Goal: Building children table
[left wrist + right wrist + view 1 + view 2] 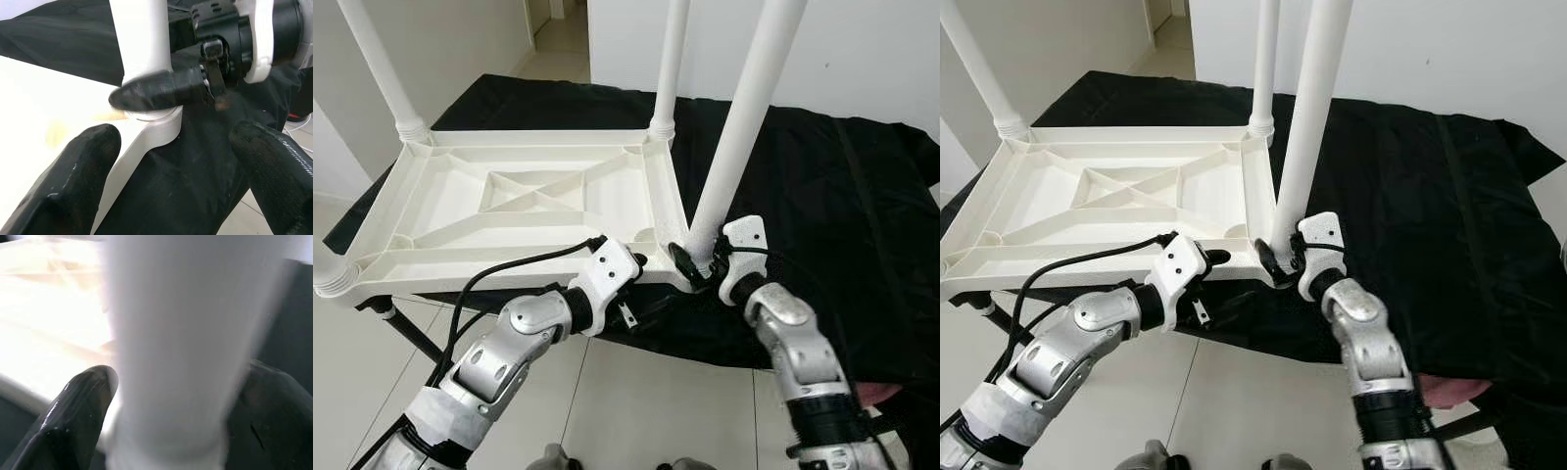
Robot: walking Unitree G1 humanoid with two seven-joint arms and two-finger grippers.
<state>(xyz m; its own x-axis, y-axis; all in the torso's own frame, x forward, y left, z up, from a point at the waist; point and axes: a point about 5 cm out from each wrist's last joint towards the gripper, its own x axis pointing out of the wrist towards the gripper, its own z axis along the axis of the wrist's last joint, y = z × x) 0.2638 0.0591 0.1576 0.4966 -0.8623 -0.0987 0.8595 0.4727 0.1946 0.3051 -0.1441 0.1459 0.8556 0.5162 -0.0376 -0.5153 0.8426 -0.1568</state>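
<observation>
A white plastic children's tabletop (529, 196) lies upside down on a black-covered table (822, 215). White legs stand up from its corners. My right gripper (697, 262) is open around the base of the near right leg (739, 127), just above its corner socket; in the right wrist view the leg (181, 347) sits between the two fingers (73, 421). My left gripper (646, 286) is open at the tabletop's near edge, right beside that corner. In the left wrist view its fingers (73, 181) straddle the corner socket (151, 122) and hold nothing.
Three more legs stand at the far left (382, 69), far right (671, 64) and near left (328, 264) corners. The tabletop's near edge overhangs the black table's edge, with tiled floor (636, 401) below. A black cable (509, 264) runs along my left arm.
</observation>
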